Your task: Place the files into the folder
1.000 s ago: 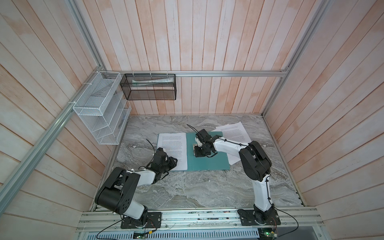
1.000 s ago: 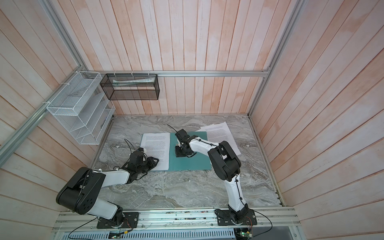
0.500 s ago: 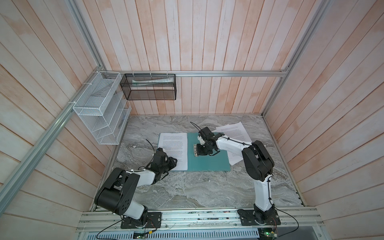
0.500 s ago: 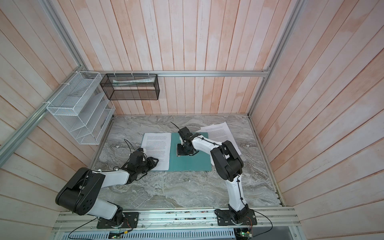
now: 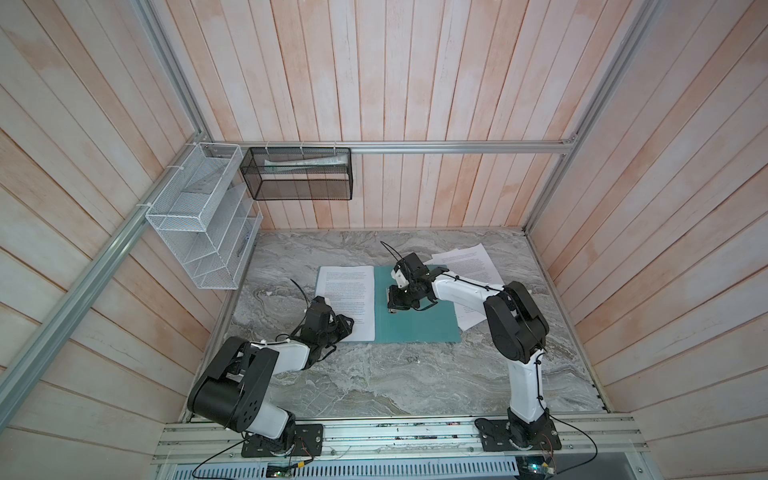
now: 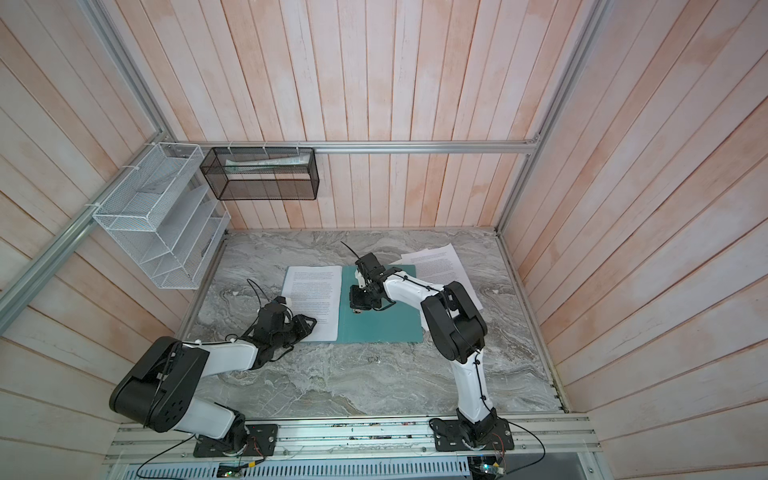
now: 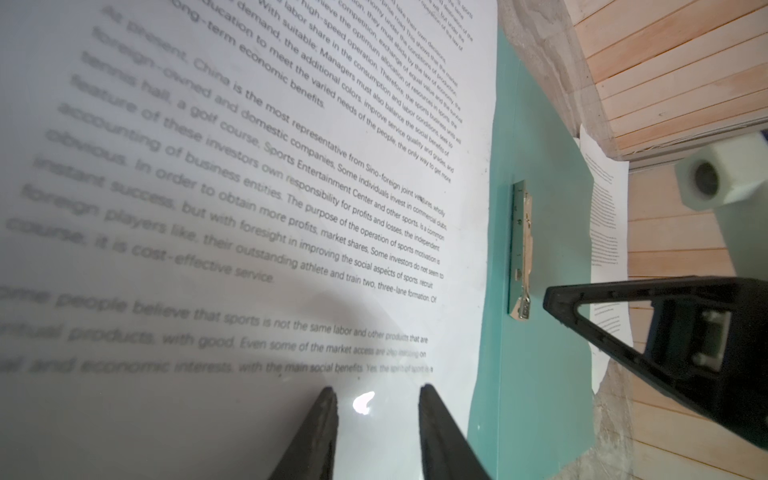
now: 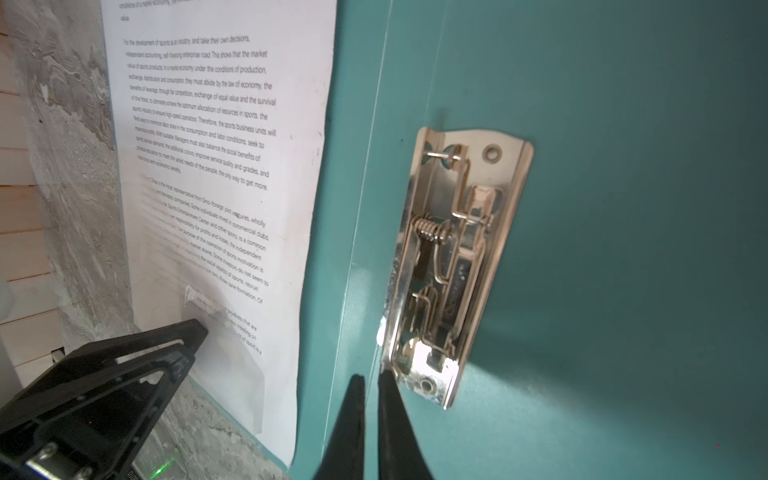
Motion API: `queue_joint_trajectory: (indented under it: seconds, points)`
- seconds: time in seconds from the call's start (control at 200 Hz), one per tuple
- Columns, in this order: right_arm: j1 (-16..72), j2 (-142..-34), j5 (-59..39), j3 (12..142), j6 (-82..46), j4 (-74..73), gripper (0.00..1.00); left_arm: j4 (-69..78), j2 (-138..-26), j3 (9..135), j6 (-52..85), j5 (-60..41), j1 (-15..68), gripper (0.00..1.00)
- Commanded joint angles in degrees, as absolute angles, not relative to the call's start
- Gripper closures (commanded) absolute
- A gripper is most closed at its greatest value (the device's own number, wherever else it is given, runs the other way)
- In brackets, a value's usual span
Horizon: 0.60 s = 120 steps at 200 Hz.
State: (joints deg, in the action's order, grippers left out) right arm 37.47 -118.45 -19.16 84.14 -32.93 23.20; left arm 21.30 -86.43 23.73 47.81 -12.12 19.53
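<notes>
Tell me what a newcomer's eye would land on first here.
The open teal folder lies mid-table on grey marble. In both top views a printed sheet covers its left half, and a shiny silver clip sits on the right half near the spine. The right gripper points at the clip's end, and the left gripper sits over the sheet's near edge. More printed sheets lie loose by the folder's far right corner.
</notes>
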Motion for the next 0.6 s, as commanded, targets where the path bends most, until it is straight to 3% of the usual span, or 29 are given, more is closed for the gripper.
queue_joint_trajectory:
  seconds: [0.0, 0.595]
  points:
    - [37.9, -119.6, -18.5, 83.7, -33.3, 24.4, 0.86, 6.9, -89.1, 19.7, 47.3, -10.9, 19.0, 0.64]
    - [38.1, -121.7, -19.1, 82.5, -33.4, 23.6, 0.86, 7.9, -89.1, 19.3, 47.2, -11.8, 18.5, 0.64]
